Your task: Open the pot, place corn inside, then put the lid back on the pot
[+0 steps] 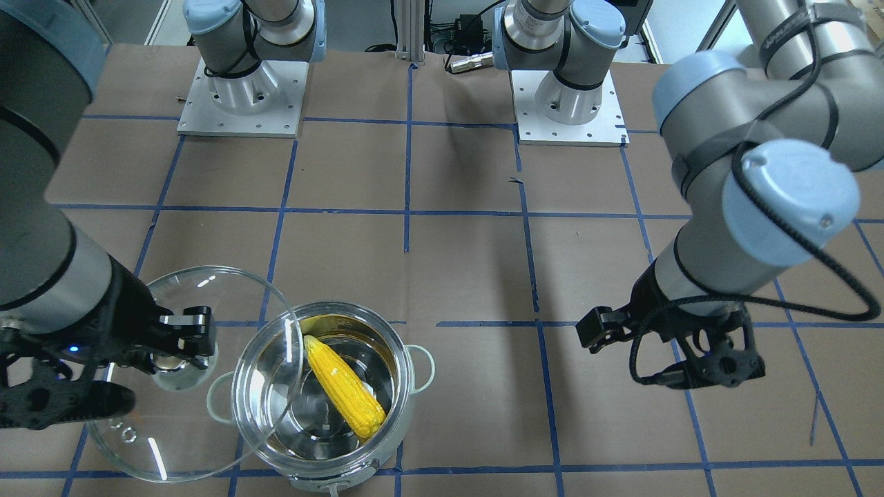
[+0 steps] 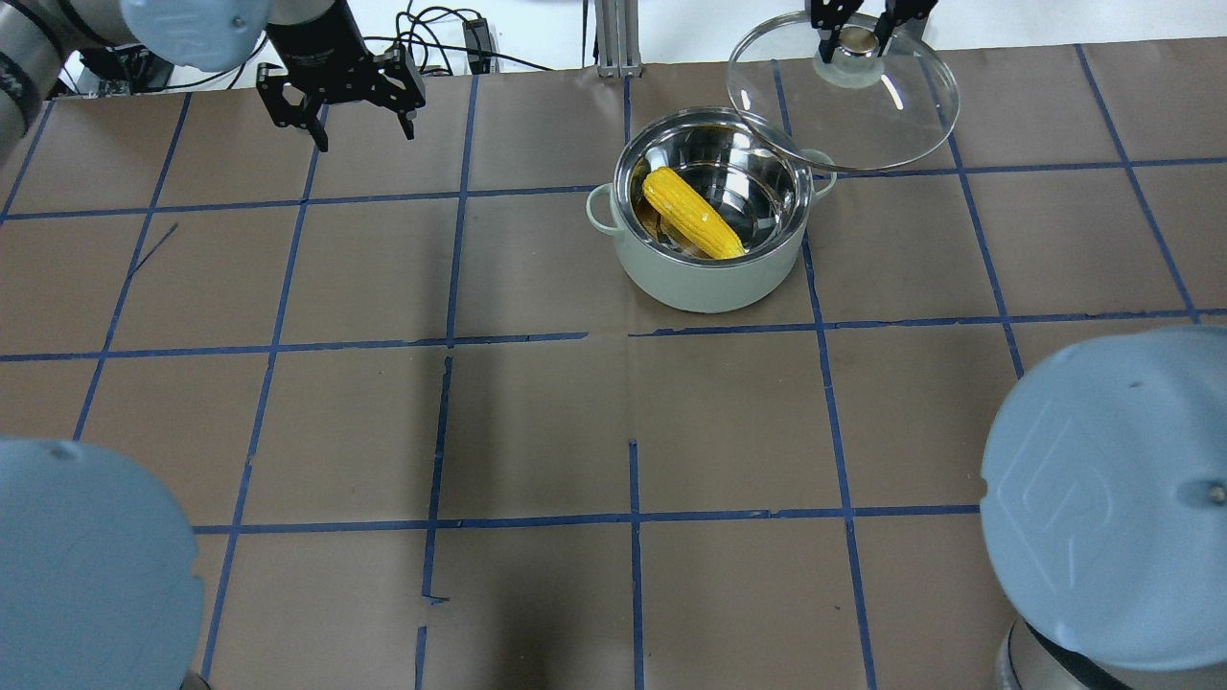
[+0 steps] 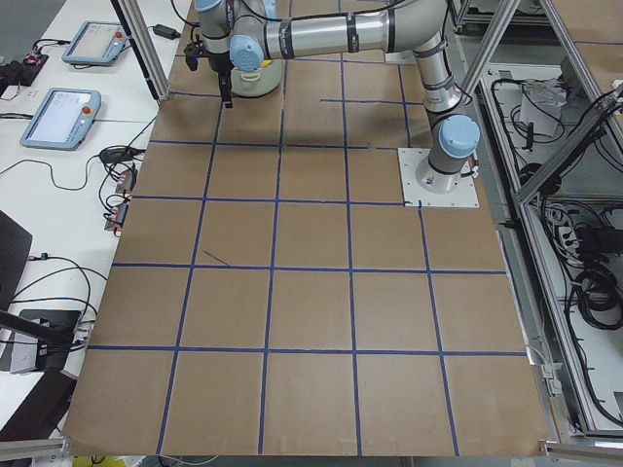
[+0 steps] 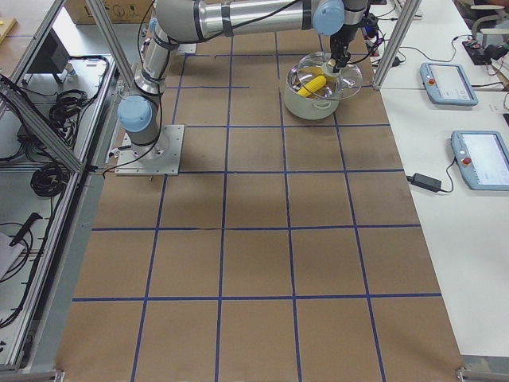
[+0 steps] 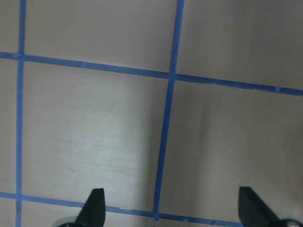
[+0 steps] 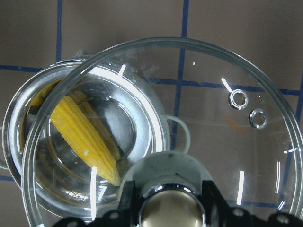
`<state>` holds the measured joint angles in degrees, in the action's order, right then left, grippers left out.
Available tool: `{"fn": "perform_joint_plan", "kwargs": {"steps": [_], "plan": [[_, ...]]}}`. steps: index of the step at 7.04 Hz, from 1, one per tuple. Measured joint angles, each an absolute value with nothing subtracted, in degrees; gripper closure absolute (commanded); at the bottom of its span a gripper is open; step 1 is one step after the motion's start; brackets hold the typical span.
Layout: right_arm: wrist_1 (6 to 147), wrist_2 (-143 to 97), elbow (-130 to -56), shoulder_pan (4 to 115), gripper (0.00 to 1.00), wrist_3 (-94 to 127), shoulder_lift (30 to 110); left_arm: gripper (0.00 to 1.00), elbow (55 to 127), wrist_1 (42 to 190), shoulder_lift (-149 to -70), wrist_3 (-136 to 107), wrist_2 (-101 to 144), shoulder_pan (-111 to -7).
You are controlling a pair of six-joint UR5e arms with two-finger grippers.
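The pot (image 2: 709,283) stands open on the table, also in the front view (image 1: 406,407) and the right wrist view (image 6: 14,137). The corn (image 2: 692,213) lies slanted inside it and shows in the front view (image 1: 345,386) and the right wrist view (image 6: 83,137). My right gripper (image 1: 181,353) is shut on the knob of the glass lid (image 1: 207,304). It holds the lid about level beside the pot, with the lid's edge overlapping the pot's rim (image 2: 911,105) (image 6: 213,132). My left gripper (image 2: 362,129) is open and empty, well away from the pot (image 1: 595,331) (image 5: 171,201).
The two arm bases (image 1: 242,90) (image 1: 570,96) stand at the robot's side of the table. The pot sits near the table's far edge, where a metal post (image 2: 613,38) and cables (image 2: 431,38) lie. Control tablets (image 4: 449,83) rest on the side bench.
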<state>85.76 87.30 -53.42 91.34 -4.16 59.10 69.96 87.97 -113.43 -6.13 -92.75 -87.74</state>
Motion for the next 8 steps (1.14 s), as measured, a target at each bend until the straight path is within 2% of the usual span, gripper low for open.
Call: {"fn": "perform_joint_plan", "kwargs": {"steps": [3,5,7,8], "plan": [[96.92,87.73,-62.38,97.09,0.92,2.28,59.50,0.00,72.58,94.15,-106.85,-4.83,-95.05,-87.29],[103.17,87.40,-68.20,97.82,0.92,3.35,60.92,0.00,79.89,93.38,-101.40,-2.88,-94.83,-86.98],[104.33,87.05,-69.41,98.00,0.92,4.15,61.10,0.00,85.86,90.32,-97.55,-2.09,-94.55,-86.19],[104.41,86.92,-69.48,98.18,0.92,4.98,61.01,0.00,86.32,88.62,-97.42,-1.98,-94.30,-85.99]]}}
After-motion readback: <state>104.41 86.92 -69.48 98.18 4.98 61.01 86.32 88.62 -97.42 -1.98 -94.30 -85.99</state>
